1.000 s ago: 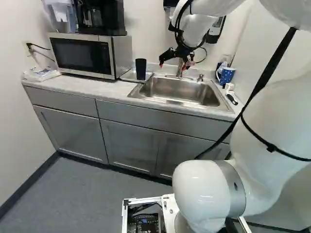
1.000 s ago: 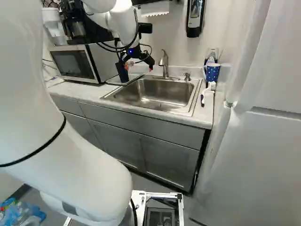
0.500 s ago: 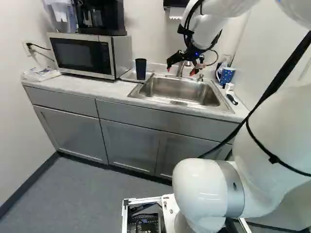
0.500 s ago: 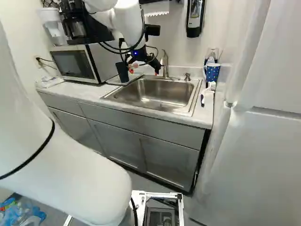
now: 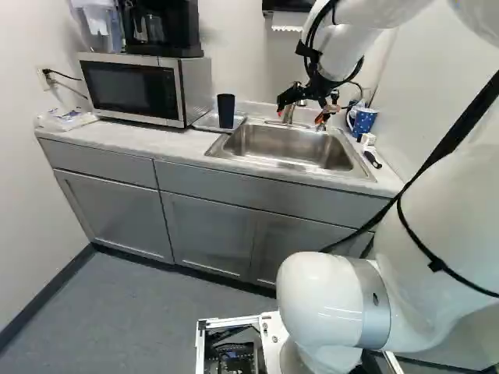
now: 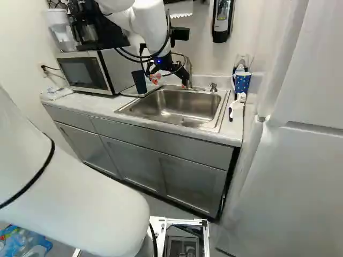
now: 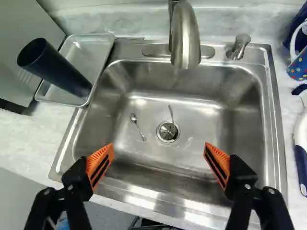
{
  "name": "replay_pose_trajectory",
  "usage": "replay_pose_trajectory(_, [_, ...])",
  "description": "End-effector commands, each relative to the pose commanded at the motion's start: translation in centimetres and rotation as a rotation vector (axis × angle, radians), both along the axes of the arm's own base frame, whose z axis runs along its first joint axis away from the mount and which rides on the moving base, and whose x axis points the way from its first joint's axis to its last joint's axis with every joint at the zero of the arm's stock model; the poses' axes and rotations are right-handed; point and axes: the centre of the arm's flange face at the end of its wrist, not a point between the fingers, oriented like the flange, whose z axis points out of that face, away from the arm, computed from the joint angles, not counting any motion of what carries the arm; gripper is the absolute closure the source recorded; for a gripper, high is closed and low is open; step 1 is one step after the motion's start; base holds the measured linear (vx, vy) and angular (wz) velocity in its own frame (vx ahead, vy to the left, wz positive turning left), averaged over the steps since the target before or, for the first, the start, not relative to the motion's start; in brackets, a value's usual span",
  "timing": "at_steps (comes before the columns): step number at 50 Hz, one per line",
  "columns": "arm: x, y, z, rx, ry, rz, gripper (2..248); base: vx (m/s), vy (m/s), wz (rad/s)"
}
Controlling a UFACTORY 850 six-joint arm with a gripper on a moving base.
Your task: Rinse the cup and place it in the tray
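At the left of the left base view, a pitcher [image 5: 97, 22] cut off at the top and a dark coffee maker [image 5: 168, 35] stand on the microwave [image 5: 129, 86], with a crumpled plastic bag [image 5: 65, 118] beside it on the pale, mottled surface [image 5: 136, 140]. Grey cabinets [image 5: 117, 214] run underneath. Next comes the metal tray [image 7: 99, 44], partly hidden by the dark cup [image 5: 226, 111] standing in it; the cup's inside is too dark to read. Then the steel sink [image 7: 216, 122], holding a small spoon [image 7: 137, 125] near the drain [image 7: 165, 136], where a second slim handle [image 7: 171, 113] shows, its end hard to make out. Above the sink hangs the gripper [image 5: 299, 115], covering part of the faucet [image 7: 186, 36] in the left base view; its jaws are spread wide, and the cup is off to one side, outside them. Farther right are a blue dotted mug [image 5: 364, 120], cut off in the wrist view, and a brush [image 6: 233, 108].
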Motion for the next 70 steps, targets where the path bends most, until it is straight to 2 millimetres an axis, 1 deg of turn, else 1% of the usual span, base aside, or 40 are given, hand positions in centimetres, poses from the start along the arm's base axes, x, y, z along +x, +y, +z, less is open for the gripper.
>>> replay_pose_trajectory(53, [0.00, 0.00, 0.00, 0.000, 0.000, 0.000, 3, 0.000, 0.000, -0.007])
replay_pose_trajectory(70, [0.00, 0.00, 0.00, 0.000, 0.000, 0.000, 3, -0.044, 0.035, -0.006])
